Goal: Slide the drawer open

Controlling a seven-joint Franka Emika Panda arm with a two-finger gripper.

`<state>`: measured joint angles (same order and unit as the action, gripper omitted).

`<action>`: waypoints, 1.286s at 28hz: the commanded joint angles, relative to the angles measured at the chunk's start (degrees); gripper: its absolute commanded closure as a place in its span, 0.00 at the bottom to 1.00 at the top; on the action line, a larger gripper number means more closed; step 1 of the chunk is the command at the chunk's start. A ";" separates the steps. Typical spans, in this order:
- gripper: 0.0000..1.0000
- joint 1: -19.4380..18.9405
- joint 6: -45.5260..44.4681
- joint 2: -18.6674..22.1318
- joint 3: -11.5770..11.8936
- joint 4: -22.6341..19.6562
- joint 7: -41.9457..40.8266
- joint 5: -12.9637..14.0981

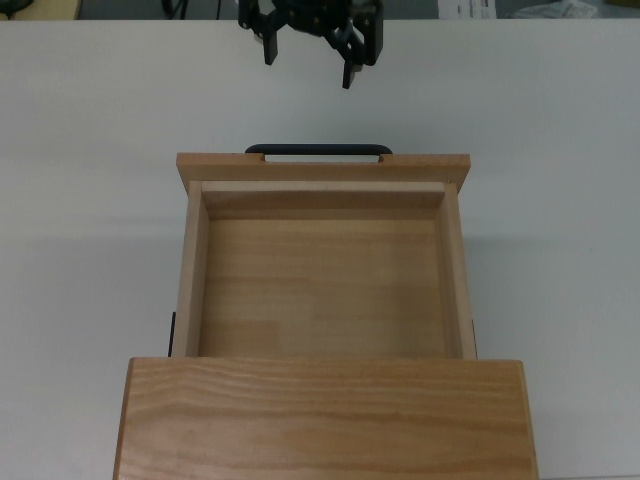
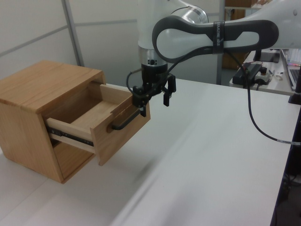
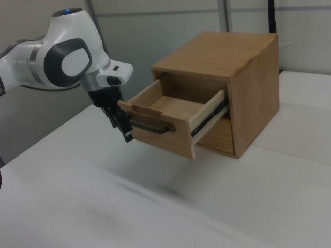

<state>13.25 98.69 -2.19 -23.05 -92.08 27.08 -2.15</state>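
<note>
- Nearest the camera in the top view, at that picture's lower edge, lies the grained top slab of the wooden cabinet (image 1: 325, 415), which stands on the white table (image 1: 90, 200).
- Beyond the slab, the drawer (image 1: 322, 285) is pulled well out of the cabinet toward the middle of the table; its bare light-wood floor is open to the top view, framed by thin side walls.
- On each side of the drawer a black runner (image 2: 70, 135) shows between its wall and the cabinet, seen in the left view and the right view.
- Farther on, the flat front panel (image 1: 323, 166) closes the drawer, and the black bar handle (image 1: 318, 150) sits on the outer face of that panel.
- Farthest off, toward the table's far edge in the top view, the gripper (image 1: 308, 55) hangs above the tabletop, apart from the handle and touching nothing.
- Its two fingers (image 1: 349, 70) are spread wide with nothing between them.
- From the left view, the gripper (image 2: 154, 96) appears just above and beside the handle's far end, with one finger overlapping the bar in that view.
- From the right view, the gripper (image 3: 120, 124) is at the right view's left of the front panel, fingertips pointing down at the table.
- Behind it, the white arm (image 2: 202, 35) reaches in from the left view's right.
</note>
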 commanded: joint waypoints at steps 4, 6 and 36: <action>0.00 1.78 -4.46 0.34 0.55 1.55 -12.30 0.83; 0.00 1.87 -5.78 0.34 0.55 1.73 -13.88 0.74; 0.00 1.87 -12.82 0.34 0.63 6.03 -17.67 -0.23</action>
<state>14.96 88.27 -2.18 -22.61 -87.67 11.03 -2.28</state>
